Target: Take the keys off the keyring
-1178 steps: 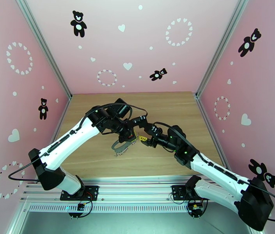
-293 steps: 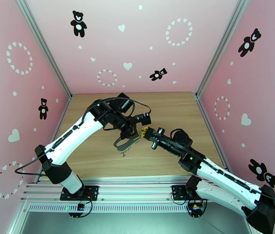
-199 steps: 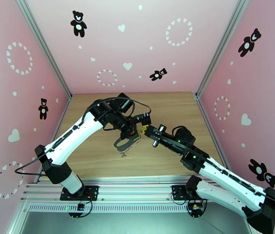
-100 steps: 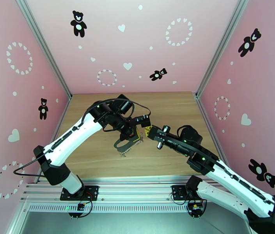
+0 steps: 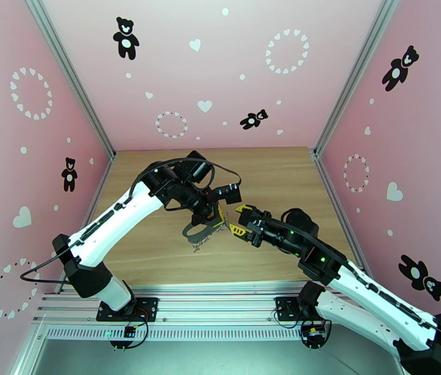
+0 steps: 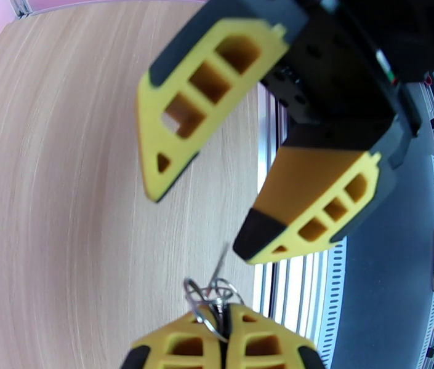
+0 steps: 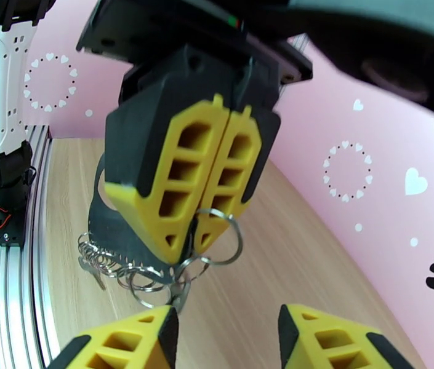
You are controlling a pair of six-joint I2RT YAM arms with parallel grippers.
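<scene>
The left gripper (image 5: 215,220) is held above the middle of the wooden table (image 5: 157,257), and its jaws are clenched on the keyring (image 5: 196,232). In the right wrist view the two yellow fingers (image 7: 180,179) are seen pressed flat together, with a thin wire ring pinched at their tips and a larger ring looped out to one side. Below the grip a dark curved piece is hung, and a row of small silvery rings (image 7: 133,272) is strung along its lower edge (the keys cannot be told apart from these rings at this size). The whole cluster is carried clear of the tabletop.

The right gripper (image 5: 238,220) is placed just beside the left one, pointed at the held rings, and its jaws are spread apart with nothing between them. In the left wrist view its two yellow fingers (image 6: 198,87) are seen standing open just above the ring cluster (image 6: 212,297), near it but not touching.
</scene>
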